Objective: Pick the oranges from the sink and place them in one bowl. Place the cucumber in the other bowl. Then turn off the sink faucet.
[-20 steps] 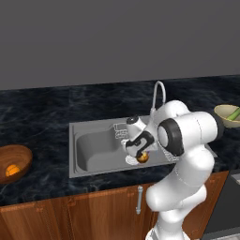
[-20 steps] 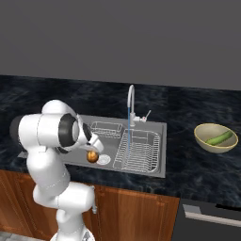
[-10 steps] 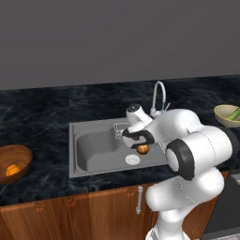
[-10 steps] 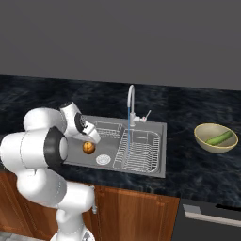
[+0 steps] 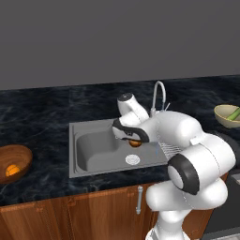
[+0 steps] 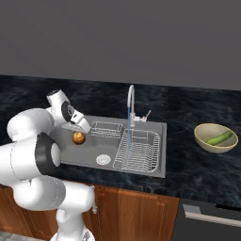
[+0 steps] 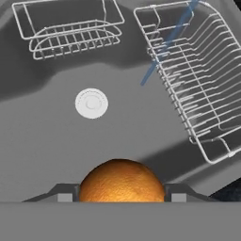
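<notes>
My gripper (image 5: 134, 139) is shut on an orange (image 5: 135, 143), holding it in the air above the sink (image 5: 93, 154) basin. In the hand view the orange (image 7: 121, 182) sits between the fingertips (image 7: 66, 194), with the drain (image 7: 91, 103) below. From the right, the orange (image 6: 78, 137) hangs under the gripper (image 6: 80, 133). Another orange (image 5: 12, 170) lies in the brown wooden bowl (image 5: 21, 151) at the far left. The cucumber (image 6: 220, 139) rests in the olive-yellow bowl (image 6: 202, 139) on the right. The faucet (image 6: 130, 101) is running a blue water stream (image 6: 128, 134).
A wire basket (image 7: 70, 28) sits at the back of the basin and a wire dish rack (image 7: 202, 70) fills the sink's right section. Dark marble counter (image 6: 188, 164) surrounds the sink. Wood cabinets (image 5: 70, 215) run below the counter's front edge.
The gripper has risen out of the basin with the orange and shifted left; the arm's elbow has swung forward and lower.
</notes>
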Controlling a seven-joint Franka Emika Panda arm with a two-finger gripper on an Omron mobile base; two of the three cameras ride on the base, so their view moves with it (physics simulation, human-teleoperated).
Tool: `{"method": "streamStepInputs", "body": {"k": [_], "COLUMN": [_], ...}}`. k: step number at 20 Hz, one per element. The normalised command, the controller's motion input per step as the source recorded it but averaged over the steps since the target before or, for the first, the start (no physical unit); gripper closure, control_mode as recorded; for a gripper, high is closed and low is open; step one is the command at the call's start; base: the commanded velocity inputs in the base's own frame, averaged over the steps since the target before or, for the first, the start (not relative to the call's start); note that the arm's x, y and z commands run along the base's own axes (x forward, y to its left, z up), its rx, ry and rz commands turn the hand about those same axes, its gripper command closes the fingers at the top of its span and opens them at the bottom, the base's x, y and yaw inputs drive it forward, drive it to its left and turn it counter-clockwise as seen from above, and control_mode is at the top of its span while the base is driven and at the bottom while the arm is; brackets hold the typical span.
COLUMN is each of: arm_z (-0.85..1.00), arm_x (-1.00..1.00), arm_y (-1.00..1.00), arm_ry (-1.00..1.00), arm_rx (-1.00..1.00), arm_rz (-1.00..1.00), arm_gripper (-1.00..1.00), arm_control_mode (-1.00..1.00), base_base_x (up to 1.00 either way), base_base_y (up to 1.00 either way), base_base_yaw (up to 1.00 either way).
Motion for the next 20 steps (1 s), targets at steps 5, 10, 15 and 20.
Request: {"method": "streamStepInputs", "body": {"k": [5,10,15,20], "arm_z": [0.4,0.4,0.34,0.24], "arm_x": [-0.03,-0.05,-0.06,-0.07], "arm_y": [0.58,0.62,0.67,0.71], "arm_ry": [0.0,0.0,0.0,0.0], "arm_rx": [0.0,0.0,0.0,0.0], "arm_rz": [0.0,0.01,0.03,0.05], "arm_gripper": [1.0,1.0,1.0,1.0], "arm_control_mode": [-1.0,-1.0,-1.0,-1.0], "base_base_x": [0.0,0.0,0.0,0.0], "base_base_y": [0.0,0.0,0.0,0.0], "base_base_yaw": [0.0,0.0,0.0,0.0]}}
